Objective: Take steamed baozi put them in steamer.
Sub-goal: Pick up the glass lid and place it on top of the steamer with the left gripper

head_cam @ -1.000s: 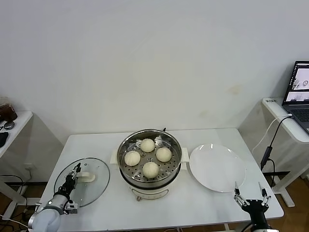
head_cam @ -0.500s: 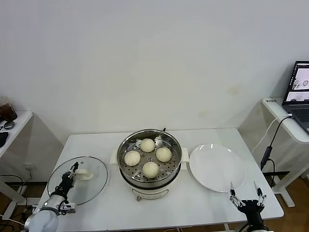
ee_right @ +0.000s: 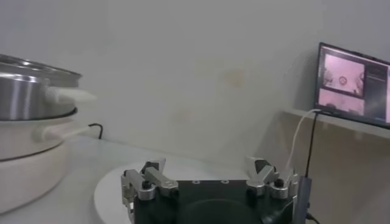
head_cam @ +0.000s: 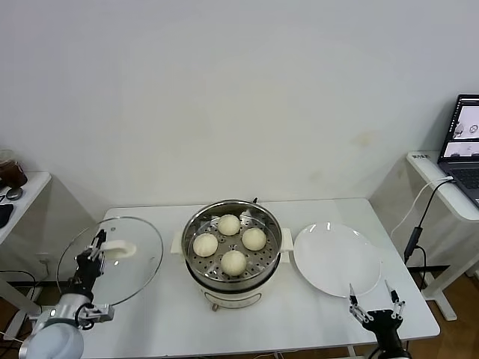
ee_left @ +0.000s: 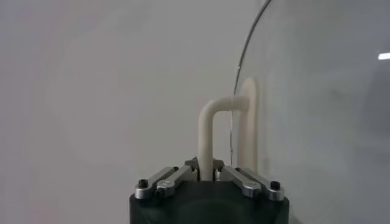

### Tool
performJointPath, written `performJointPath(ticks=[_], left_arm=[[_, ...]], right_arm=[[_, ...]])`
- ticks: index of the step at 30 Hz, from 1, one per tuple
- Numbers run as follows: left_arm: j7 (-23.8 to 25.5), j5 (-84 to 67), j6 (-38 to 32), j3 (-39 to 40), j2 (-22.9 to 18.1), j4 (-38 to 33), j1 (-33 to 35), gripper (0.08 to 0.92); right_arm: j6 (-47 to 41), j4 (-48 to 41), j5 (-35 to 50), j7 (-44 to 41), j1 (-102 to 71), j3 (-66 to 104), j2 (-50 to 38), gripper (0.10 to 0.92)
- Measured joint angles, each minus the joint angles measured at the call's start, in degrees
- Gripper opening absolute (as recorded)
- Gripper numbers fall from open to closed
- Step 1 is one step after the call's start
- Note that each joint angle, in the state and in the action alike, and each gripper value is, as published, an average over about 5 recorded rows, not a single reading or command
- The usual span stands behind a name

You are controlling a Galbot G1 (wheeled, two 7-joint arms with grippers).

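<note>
Left gripper (head_cam: 96, 250): fingers closed on the white handle (ee_left: 207, 131) of the glass lid (head_cam: 112, 260), which it holds raised and tilted at the table's left end. To its right, well apart, stands the steamer (head_cam: 233, 243), open-topped.

Inside the steamer, on the perforated tray, sit the steamed baozi (head_cam: 233, 262); all are in place, so loading appears complete and covering the pot is judged the step in hand.

To do it well: keep the grip centred on the handle, level the lid before carrying it toward the steamer, centre it over the rim, and lower it straight so the edge seats all round without striking a bun.

Right gripper (head_cam: 373, 302): fingers spread, holding nothing, idle at the near right edge of the table, just in front of the white plate (head_cam: 335, 259).

Count: four baozi, one steamer, one lid, one plate, bare. A laptop (head_cam: 464, 143) sits on a side desk beyond the right gripper.
</note>
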Motion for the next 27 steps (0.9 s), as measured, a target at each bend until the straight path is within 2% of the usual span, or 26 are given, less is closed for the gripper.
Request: performJointPath(ticks=[6,12,18,27], left_arm=[[5.71,-3.42,7.98,3.31,3.09,-8.23,-2.41,0.177],[10.62,-2.89,14.43,11.10,3.30,-12.04,-8.32,0.177],[15.59,1.55,18.79,20.53,0.16,-12.58,-15.50,0.177],[21.32,11.97,21.99,32.11,-7.46,-9.01,-24.39,0.177]], right_arm=[[1.07,-0.71,-1.49,0.48,0.17,-0.55,0.46,0.823],[2.69,-2.38,-4.30,1.88,0.99,-1.16,1.58,0.823],[4.09,-4.26,-7.14,3.43,2.11,-2.16,2.79,0.823],[5.53,-6.25,-9.54,4.76,3.18,-3.18,3.60,0.823]])
